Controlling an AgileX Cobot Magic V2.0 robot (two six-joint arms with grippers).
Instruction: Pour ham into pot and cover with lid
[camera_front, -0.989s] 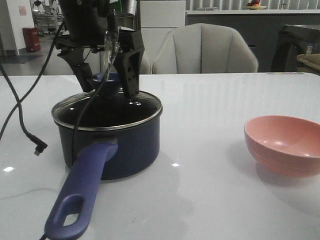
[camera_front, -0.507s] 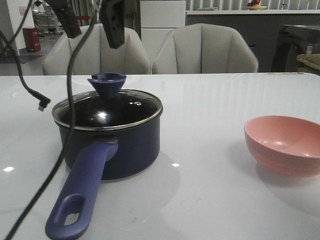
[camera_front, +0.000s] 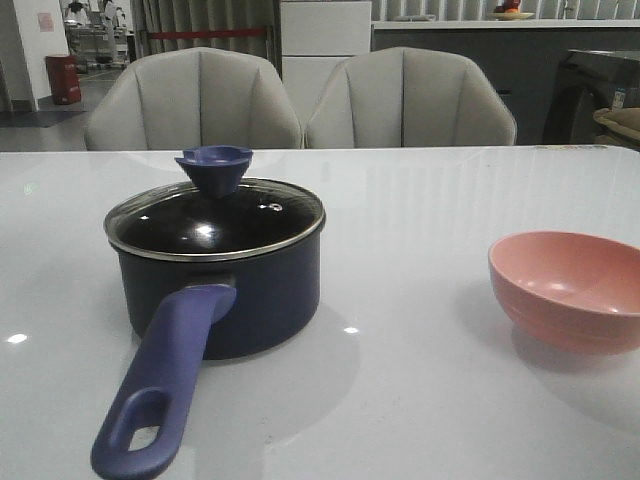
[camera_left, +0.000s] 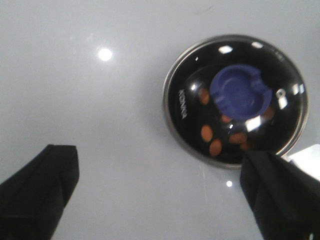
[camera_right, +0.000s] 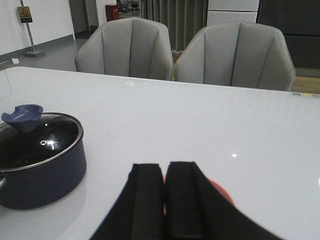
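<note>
A dark navy pot (camera_front: 225, 290) sits on the white surface (camera_front: 420, 400) toward its left side, its long handle (camera_front: 165, 385) reaching toward the front edge. The glass lid (camera_front: 215, 220) rests on the rim. Through it, orange-pink ham (camera_left: 216, 147) bits lie inside. A pink bowl (camera_front: 568, 290) stands near the right edge. The left tool (camera_left: 160, 192) hangs above, fingers spread wide, holding nothing. The right tool (camera_right: 164, 192) is closed, empty.

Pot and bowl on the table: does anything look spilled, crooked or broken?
Nothing stands out. The lid sits level on the pot, the ham lies inside under the glass, and the bowl stands upright apart from the pot.
</note>
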